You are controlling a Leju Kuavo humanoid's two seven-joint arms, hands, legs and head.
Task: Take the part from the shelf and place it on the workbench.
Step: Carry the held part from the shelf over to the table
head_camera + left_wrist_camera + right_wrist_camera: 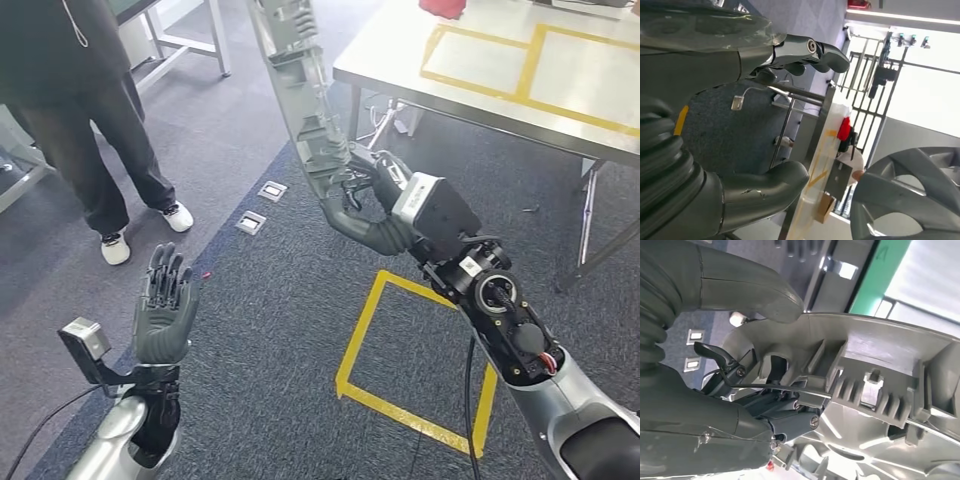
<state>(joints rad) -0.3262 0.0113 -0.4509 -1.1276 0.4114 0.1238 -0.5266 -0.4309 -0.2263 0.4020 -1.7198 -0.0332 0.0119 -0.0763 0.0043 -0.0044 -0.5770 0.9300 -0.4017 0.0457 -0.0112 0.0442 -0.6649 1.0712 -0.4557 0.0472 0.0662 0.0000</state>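
Gripping the long grey plastic part (pixel 306 110), the right hand (pixel 370 205) in the head view had its dark fingers clamped round the part's lower end; the part rose steeply toward the top of the picture, ribbed and moulded, just beside the near edge of the workbench (pixel 392 70). That workbench had a pale smooth top marked with yellow tape rectangles. The left hand (pixel 162 310) was held upright over dark blue carpet (pixel 279 330), palm outward, fingers straight and slightly apart, holding nothing. A yellow tape square (pixel 362 345) lay on the carpet, and a person (pixel 90 120) in dark clothes and white shoes stood at the upper left.

From the left wrist, the thick grey thumb (pixel 772 180) and darker fingers (pixel 825 52) stood apart with nothing between them; the workbench (pixel 821 150) showed edge-on beyond.

From the right wrist, the part (pixel 874 370) showed ribs, clips and toothed ridges, with the smooth thumb (pixel 753 290) pressed on its curved rim
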